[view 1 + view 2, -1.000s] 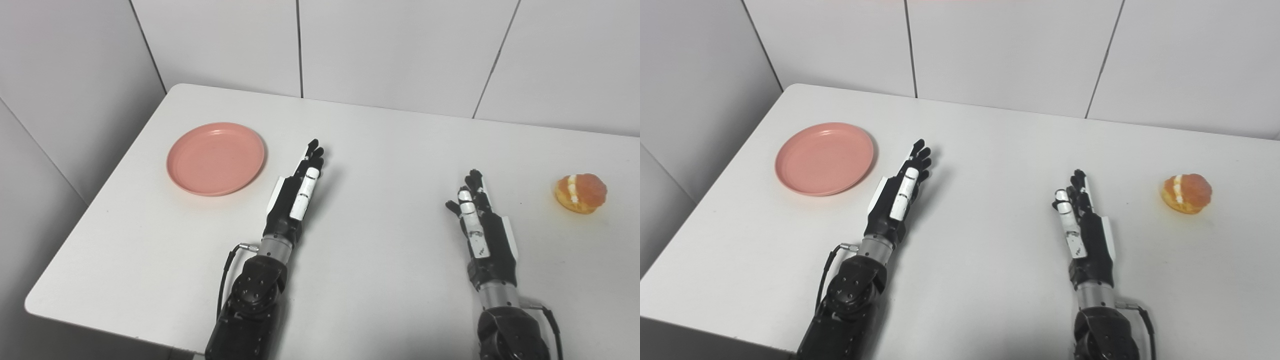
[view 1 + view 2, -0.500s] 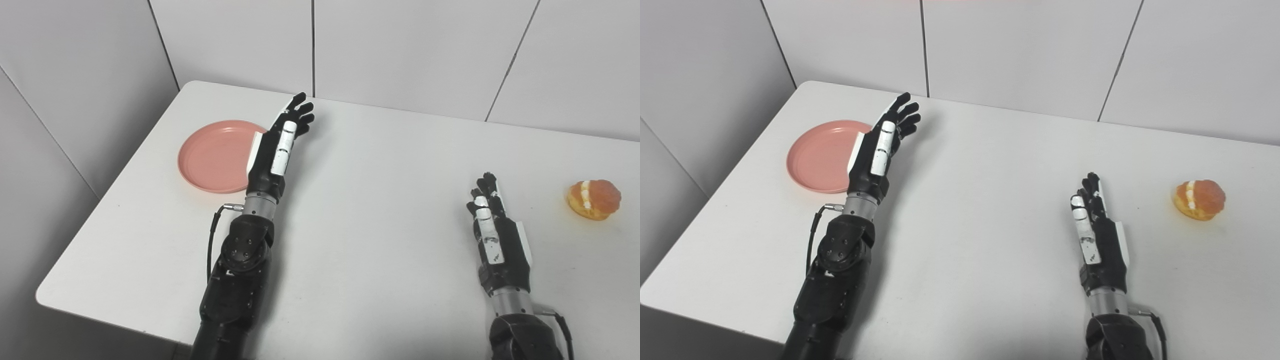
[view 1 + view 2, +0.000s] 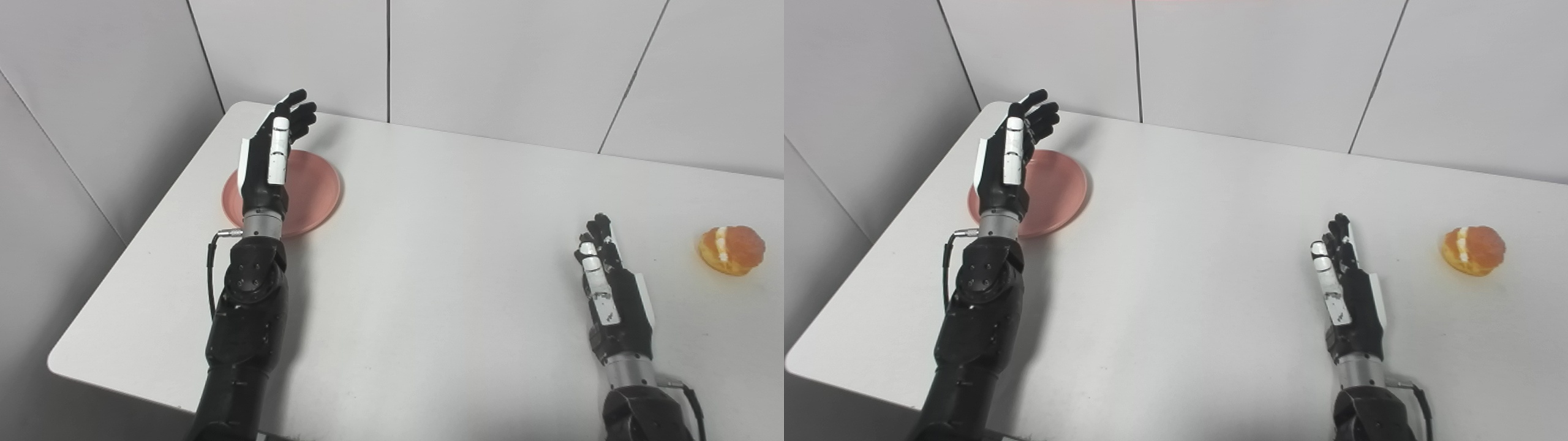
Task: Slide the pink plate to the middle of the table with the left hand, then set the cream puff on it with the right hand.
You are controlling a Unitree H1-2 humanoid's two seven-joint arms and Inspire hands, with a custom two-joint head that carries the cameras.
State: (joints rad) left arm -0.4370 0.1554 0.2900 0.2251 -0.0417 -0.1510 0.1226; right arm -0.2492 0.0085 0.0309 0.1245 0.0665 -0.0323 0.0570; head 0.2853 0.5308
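Observation:
The pink plate [image 3: 315, 190] lies flat at the far left of the white table [image 3: 453, 245]. My left hand [image 3: 269, 153] is open, held edge-up above the plate's left part, and hides much of it; its fingers reach past the plate's far rim. I cannot tell whether it touches the plate. The cream puff [image 3: 732, 250], orange-brown with a white cream stripe, sits at the far right. My right hand [image 3: 606, 288] is open and empty, low over the table, well left of the puff. The same layout shows in the right eye view: plate [image 3: 1059, 190], puff [image 3: 1473, 250].
Grey wall panels [image 3: 490, 61] stand close behind the table and along its left side. The table's left edge [image 3: 153, 208] runs just beside the plate. The front edge lies near my forearms.
My left hand has lifted, gone forward and swung left, from right of the plate to above it. The camera has shifted a little. The right hand, plate and puff have stayed put.

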